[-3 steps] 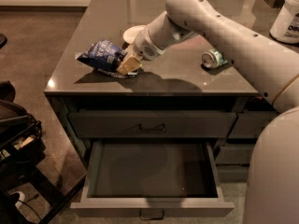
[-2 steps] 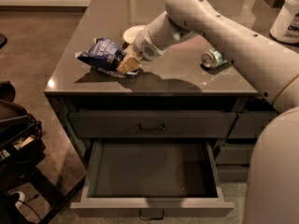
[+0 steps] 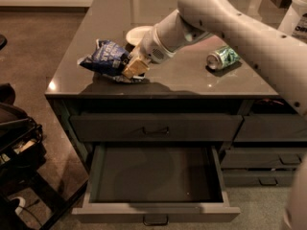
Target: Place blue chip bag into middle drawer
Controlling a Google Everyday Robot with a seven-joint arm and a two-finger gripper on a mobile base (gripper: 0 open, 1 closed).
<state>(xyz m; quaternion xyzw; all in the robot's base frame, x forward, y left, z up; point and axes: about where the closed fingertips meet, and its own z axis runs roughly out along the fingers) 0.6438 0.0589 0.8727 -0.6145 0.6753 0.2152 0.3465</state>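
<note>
The arm reaches in from the right across the dark countertop [image 3: 192, 80], and the gripper [image 3: 134, 67] sits near the counter's front left part, its tan fingers [image 3: 130, 70] clenched on the right end of the blue chip bag [image 3: 103, 59]. The bag is crumpled and stretches out to the left of the gripper, tilted, with its left tip pointing toward the counter's left edge; a dark shadow lies on the surface just below it. Whether the bag's underside touches the counter cannot be told. A white bowl [image 3: 135, 32] stands just behind the gripper, partly hidden by the arm's wrist. A green drink can [image 3: 223, 57] lies on its side farther right, well apart from the bag. Below the counter's front edge, the top drawer [image 3: 156, 127] is closed, and under it the middle drawer [image 3: 153, 176] is pulled out wide, its plain dark interior showing nothing inside and its small bar pull at the bottom of the view. Narrower drawers [image 3: 268, 158] stand closed to the right
</note>
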